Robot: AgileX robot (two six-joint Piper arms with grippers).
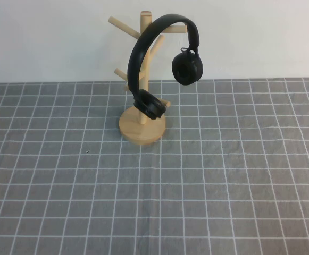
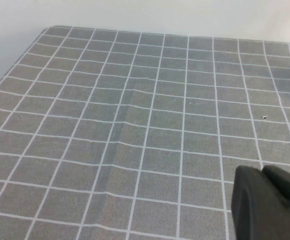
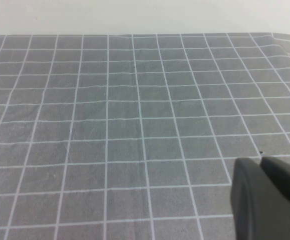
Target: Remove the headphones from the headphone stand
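The black headphones (image 1: 134, 58) hang on the light wooden headphone stand (image 1: 141, 130) at the back middle of the table in the high view. The headband arches over the upper pegs. One ear cup (image 1: 188, 67) hangs free to the right of the post, and the other (image 1: 151, 106) rests low by the post, just above the disc base. Neither arm shows in the high view. My left gripper (image 2: 262, 171) is shut and empty, low over bare cloth. My right gripper (image 3: 259, 161) is likewise shut and empty over bare cloth. Neither wrist view shows the headphones.
A grey cloth with a white grid (image 1: 223, 175) covers the table. A white wall (image 1: 37, 42) stands close behind the stand. The cloth's left edge (image 2: 15, 65) shows in the left wrist view, and its far right corner (image 3: 289, 40) in the right wrist view.
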